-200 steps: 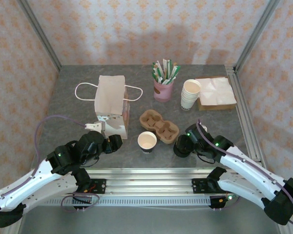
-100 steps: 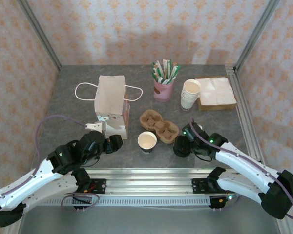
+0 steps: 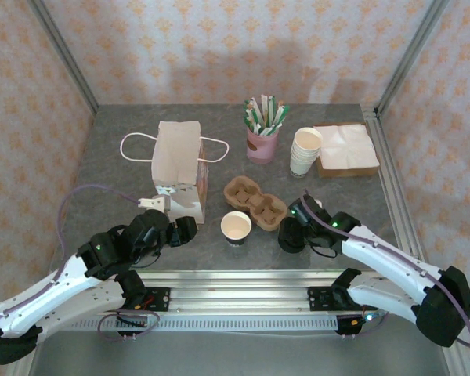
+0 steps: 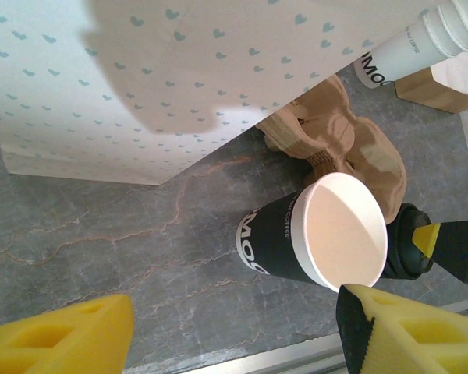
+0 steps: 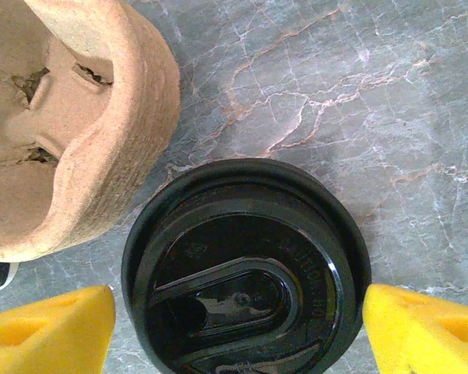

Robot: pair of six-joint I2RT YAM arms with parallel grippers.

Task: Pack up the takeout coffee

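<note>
Found the black lid on the table (image 5: 421,93), just beside the carrier (image 5: 78,132) and directly under the right gripper (image 5: 235,331). Saw its pads (image 5: 51,331) apart, one at each side of the lid, not yet clamped. Judged the right arm much nearer. Noted the left gripper (image 4: 230,343) spread too, holding nothing. Against a second ago, noted the right arm shifted left, closer over the lid.

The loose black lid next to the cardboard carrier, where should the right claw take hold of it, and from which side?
Come straight down from above and grip the loose black lid by its round rim. It lies on the table, the right claw straddles it, and the carrier crowds only one side.
</note>
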